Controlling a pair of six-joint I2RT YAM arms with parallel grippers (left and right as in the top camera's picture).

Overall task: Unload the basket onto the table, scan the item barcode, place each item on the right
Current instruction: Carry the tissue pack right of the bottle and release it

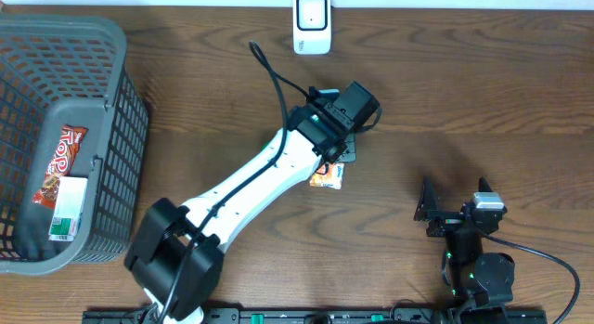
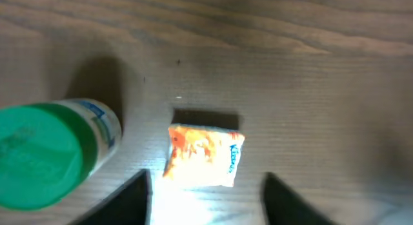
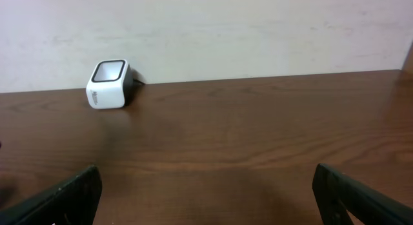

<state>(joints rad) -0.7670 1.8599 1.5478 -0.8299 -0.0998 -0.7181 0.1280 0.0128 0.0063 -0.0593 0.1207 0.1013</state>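
From overhead, the orange packet (image 1: 327, 177) lies mid-counter (image 1: 483, 92), just under the left gripper (image 1: 334, 162). The scanner (image 1: 312, 22) is at its 12 o'clock, well apart, and the right gripper (image 1: 455, 199) sits farther off at its 4 o'clock. In the left wrist view, the left gripper is partly open and holds nothing. The packet lies flat between its tips, long axis 9 to 3, with a green-capped bottle (image 2: 45, 154) at its 9 o'clock. In the right wrist view, the right gripper gapes wide and empty, scanner at 11 o'clock.
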